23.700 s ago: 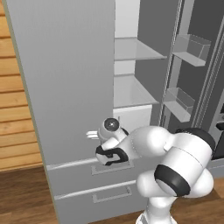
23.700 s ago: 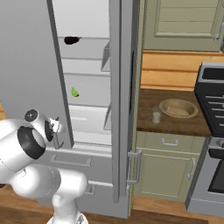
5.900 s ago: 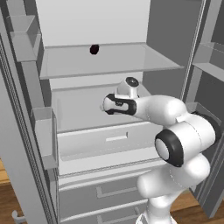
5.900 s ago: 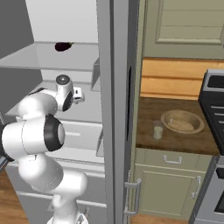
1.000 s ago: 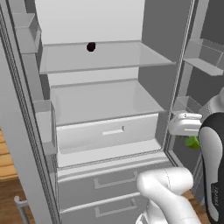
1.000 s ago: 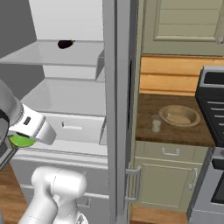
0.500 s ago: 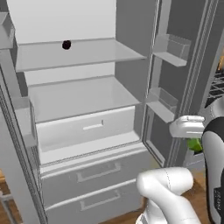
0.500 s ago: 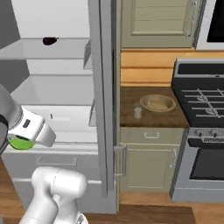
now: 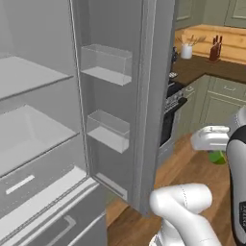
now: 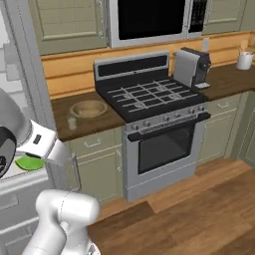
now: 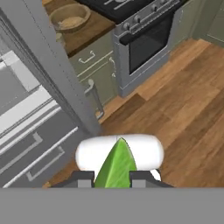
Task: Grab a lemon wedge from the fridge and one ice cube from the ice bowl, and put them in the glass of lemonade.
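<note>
Now the gripper (image 11: 113, 177) at the bottom middle pinches the lemon wedge (image 11: 116, 165). It could slip out on the way to the glass (image 10: 71, 122) at middle left, since it is tiny.

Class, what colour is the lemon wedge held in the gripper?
Bright lime green; the lemon wedge shows best in the hand view, between the gripper's fingertips.

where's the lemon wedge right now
The lemon wedge sits between the gripper fingertips in the hand view, out of the fridge, above the wood floor.
</note>
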Tool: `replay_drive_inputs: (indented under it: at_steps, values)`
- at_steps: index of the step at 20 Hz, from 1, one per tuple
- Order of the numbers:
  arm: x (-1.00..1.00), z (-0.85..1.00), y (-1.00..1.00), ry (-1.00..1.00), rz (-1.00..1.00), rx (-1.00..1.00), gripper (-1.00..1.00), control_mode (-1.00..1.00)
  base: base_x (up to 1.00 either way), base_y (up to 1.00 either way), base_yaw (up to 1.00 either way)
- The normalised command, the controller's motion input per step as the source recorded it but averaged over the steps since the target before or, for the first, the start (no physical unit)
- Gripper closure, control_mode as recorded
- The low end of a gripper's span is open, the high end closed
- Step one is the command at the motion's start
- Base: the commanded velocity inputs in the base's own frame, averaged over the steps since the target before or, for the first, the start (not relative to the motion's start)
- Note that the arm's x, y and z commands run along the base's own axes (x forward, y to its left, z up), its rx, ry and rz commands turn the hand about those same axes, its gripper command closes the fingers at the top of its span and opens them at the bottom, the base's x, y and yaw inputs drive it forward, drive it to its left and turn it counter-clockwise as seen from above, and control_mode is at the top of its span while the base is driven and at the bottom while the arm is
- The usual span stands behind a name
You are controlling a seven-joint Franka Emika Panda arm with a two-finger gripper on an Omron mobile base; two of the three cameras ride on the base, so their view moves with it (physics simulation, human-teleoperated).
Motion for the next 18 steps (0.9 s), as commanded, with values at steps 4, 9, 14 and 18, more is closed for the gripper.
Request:
replay_drive_inputs:
  at_steps: [4,9,14,18]
  values:
    - [0.0,0.0,0.0,0.0,0.0,0.0,1.0,1.0,0.77,-0.32,-0.47]
    - [0.0,0.0,0.0,0.0,0.0,0.0,1.0,1.0,1.0,-0.06,-0.03]
    - [0.0,0.0,0.0,0.0,0.0,0.0,1.0,1.0,0.99,-0.08,0.3]
    - [0.0,0.0,0.0,0.0,0.0,0.0,1.0,1.0,0.44,-0.26,0.75]
